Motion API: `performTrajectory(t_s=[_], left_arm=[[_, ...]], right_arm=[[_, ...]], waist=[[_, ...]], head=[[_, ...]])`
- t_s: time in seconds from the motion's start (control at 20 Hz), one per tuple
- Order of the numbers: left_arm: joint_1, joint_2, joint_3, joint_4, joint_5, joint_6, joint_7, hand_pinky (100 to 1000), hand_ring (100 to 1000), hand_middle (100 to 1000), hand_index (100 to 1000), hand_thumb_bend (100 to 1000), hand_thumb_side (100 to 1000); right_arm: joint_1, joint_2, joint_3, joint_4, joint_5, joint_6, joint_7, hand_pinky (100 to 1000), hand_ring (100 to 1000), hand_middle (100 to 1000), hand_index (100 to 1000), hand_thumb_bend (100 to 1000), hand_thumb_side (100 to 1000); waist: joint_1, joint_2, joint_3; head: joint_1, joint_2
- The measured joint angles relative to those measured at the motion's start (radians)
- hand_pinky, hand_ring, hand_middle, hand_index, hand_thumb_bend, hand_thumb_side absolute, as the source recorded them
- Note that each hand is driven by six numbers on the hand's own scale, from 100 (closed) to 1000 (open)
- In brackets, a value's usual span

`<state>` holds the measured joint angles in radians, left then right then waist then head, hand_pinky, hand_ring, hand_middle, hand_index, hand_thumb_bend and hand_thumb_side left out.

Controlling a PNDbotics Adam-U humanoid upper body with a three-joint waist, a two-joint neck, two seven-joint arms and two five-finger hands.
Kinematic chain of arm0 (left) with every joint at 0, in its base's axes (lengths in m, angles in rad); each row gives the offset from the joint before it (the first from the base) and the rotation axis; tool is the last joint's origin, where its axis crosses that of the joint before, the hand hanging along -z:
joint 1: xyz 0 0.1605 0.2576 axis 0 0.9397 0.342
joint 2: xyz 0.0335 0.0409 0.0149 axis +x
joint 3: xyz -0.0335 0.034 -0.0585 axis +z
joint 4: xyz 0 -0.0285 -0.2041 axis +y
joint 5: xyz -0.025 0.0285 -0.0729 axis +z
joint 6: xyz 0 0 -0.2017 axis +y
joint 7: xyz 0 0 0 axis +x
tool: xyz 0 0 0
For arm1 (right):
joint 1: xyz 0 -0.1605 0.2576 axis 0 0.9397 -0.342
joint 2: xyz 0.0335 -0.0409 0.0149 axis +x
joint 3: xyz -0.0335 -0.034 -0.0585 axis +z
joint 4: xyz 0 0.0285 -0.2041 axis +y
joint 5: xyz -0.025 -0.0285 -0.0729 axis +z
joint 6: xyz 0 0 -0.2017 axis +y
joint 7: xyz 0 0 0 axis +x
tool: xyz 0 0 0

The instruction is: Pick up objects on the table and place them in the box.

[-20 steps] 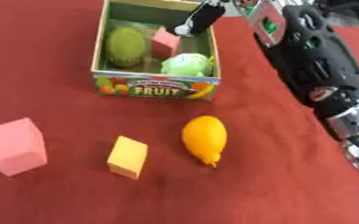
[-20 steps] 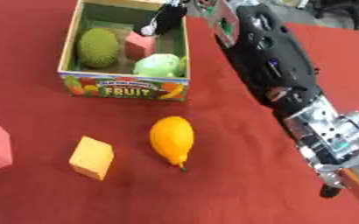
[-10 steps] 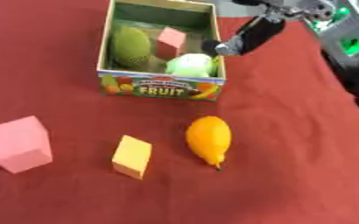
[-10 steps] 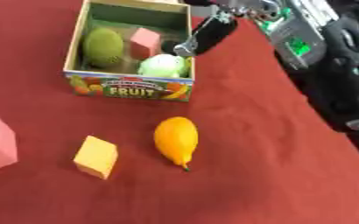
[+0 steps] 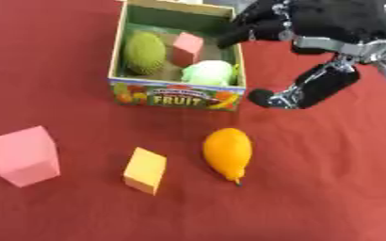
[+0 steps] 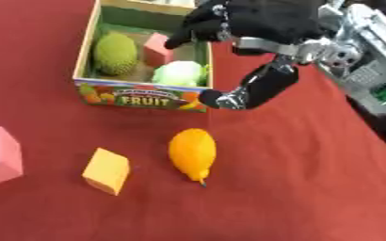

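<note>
The right robot hand (image 6: 266, 33) has pulled back from over the box (image 5: 176, 95) toward its right wall, fingers spread and holding nothing. The cardboard box at the worktop's (image 5: 328, 188) far edge holds a bumpy green fruit (image 5: 144, 52), a pale green one (image 5: 208, 73) and a pink block (image 5: 187, 48). On the red cloth nearer lie a smooth orange fruit (image 5: 228, 152), a yellow cube (image 5: 145, 170) and a pink cube (image 5: 28, 156).

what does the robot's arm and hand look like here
Only the right robot hand shows. It is mostly black, with a bulky dark palm, thick black fingers with rounded tips and small silver metal links between the segments. Behind it, in the right eye view, the forearm is a silver-grey housing with round fittings and a small green patch. The left robot hand is out of view.
</note>
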<state>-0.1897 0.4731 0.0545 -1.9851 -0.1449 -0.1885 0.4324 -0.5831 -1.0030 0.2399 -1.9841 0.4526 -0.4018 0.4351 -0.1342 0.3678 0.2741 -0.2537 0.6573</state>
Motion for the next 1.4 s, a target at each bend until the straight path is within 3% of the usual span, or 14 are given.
performTrajectory(t_s=[0.25, 0.8, 1.2, 1.4], left_arm=[[0.000, -0.003, 0.000, 0.000, 0.000, 0.000, 0.000, 759, 795, 744, 971, 323, 750], [0.000, -0.010, -0.001, 0.000, 0.004, 0.004, -0.005, 759, 796, 744, 971, 319, 752], [0.000, -0.018, -0.003, 0.000, 0.008, 0.006, -0.012, 759, 797, 742, 972, 314, 755], [0.000, -0.019, -0.007, 0.000, 0.012, 0.008, -0.014, 759, 797, 742, 972, 312, 756]], right_arm=[[0.043, -0.005, 0.036, -0.001, 0.013, -0.027, 0.016, 877, 855, 775, 908, 231, 416], [0.066, 0.006, 0.134, -0.001, 0.020, 0.016, 0.120, 878, 856, 782, 909, 174, 471], [0.062, 0.031, 0.175, -0.001, 0.030, 0.057, 0.224, 888, 874, 809, 923, 258, 423], [0.049, 0.046, 0.189, -0.001, 0.056, 0.084, 0.264, 890, 878, 816, 926, 283, 442]], waist=[[0.000, 0.000, -0.001], [0.000, 0.000, 0.005], [0.000, 0.000, 0.008], [0.000, 0.000, 0.010]], head=[[0.001, 0.000], [-0.005, 0.000], [-0.012, 0.000], [-0.015, 0.000]])
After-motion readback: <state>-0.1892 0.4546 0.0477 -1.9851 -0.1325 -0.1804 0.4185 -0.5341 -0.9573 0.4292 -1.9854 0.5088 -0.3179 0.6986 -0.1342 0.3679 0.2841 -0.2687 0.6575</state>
